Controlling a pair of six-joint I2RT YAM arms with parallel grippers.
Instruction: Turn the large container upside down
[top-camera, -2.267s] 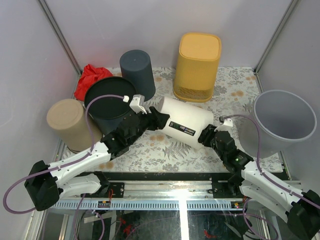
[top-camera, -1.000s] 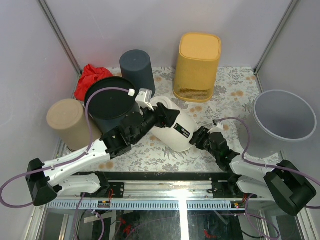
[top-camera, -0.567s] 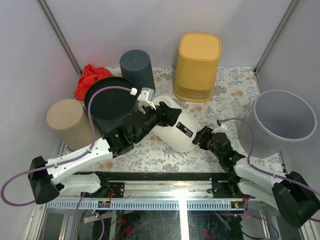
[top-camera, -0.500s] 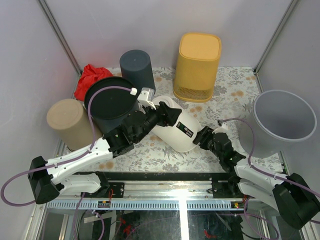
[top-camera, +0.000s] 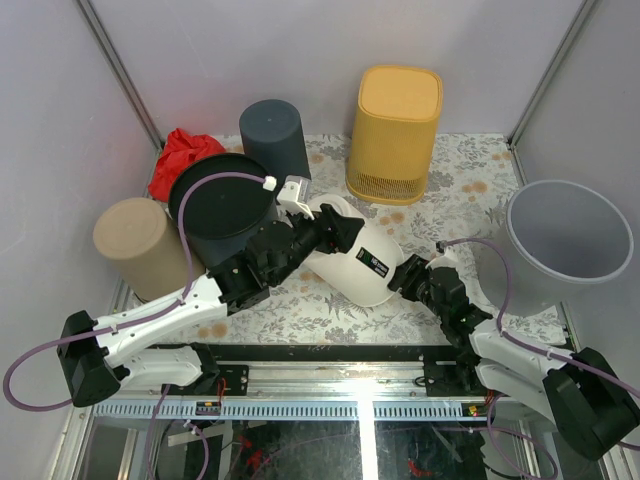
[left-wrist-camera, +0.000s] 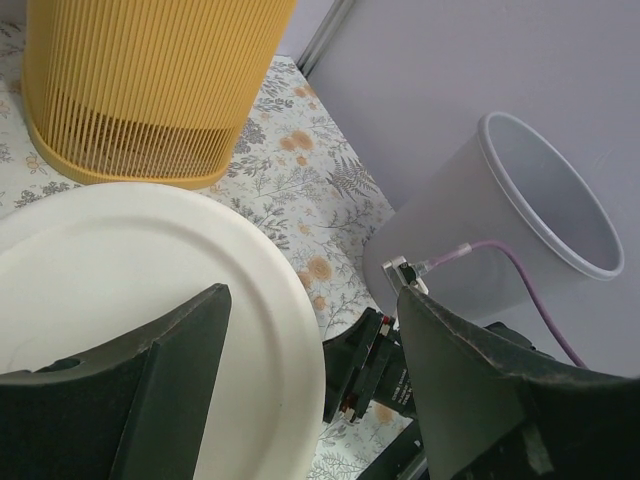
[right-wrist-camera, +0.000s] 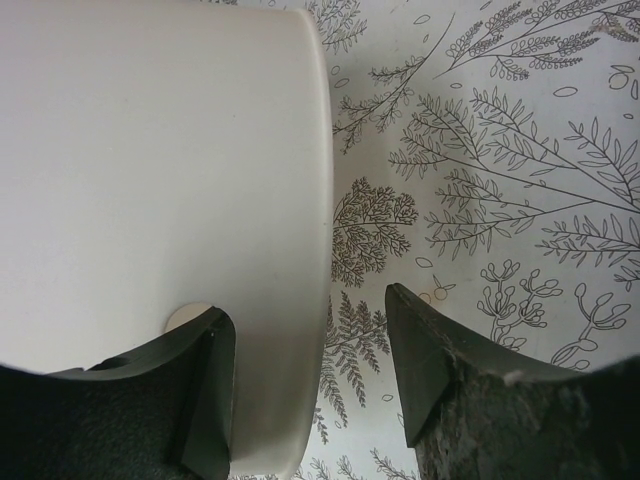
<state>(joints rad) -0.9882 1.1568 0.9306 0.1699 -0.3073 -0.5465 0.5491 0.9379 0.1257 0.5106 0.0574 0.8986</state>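
So the large white cylindrical plastic container (top-camera: 358, 258) sits mid-table on the floral-print table (top-camera: 470, 190), leaning over at a tilt. It's in front of the yellow slatted basket (top-camera: 395, 120) and left of the pale grey round bin (top-camera: 570, 235).

Our left gripper (top-camera: 340, 232) is up at the far flat end with its jaws spread wide. It's pushing more than pinching, and has nothing clamped. The right gripper (top-camera: 405, 277) is down at the near end. It's also spread open, with the container's edge sitting between the fingers and a gap on the outer side.

We reckon we're mid-tip here. What we want is both arms moving together: left rolling the top over slowly, right bracing the low edge so it pivots instead of skidding. Go too fast and it'll probably roll toward the grey bin.
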